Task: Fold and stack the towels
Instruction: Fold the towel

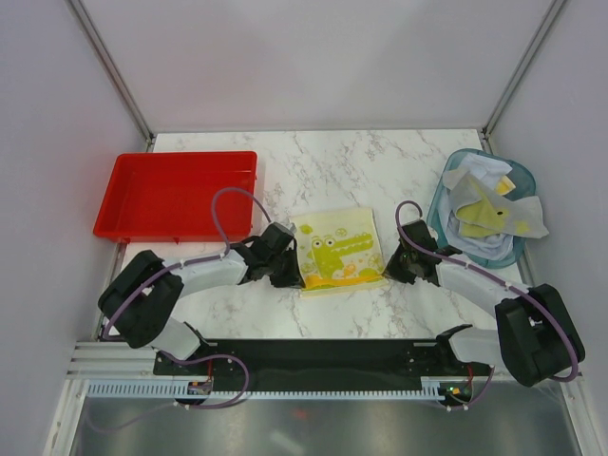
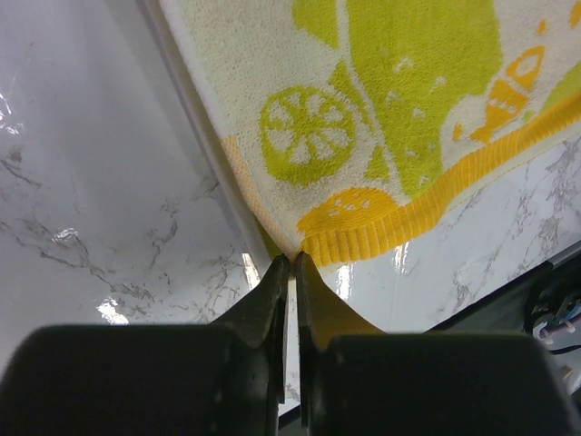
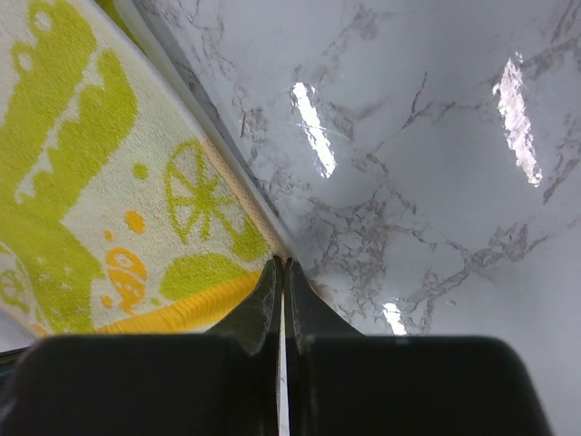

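A pale yellow towel [image 1: 337, 252] with a green crocodile and lemon print lies spread in the middle of the marble table. My left gripper [image 1: 293, 275] is at its near left corner. In the left wrist view the jaws [image 2: 292, 259] are shut on that orange-edged corner of the towel [image 2: 381, 109]. My right gripper [image 1: 389, 269] is at the near right corner. In the right wrist view its jaws [image 3: 283, 263] are pressed together on the tip of the towel [image 3: 109, 200]. More towels [image 1: 489, 214], grey, white and yellow, lie crumpled in the teal basket [image 1: 439, 204].
A red plastic tray [image 1: 176, 195] stands at the back left, close behind my left arm. The teal basket sits at the right edge, next to my right arm. White walls enclose the table on three sides.
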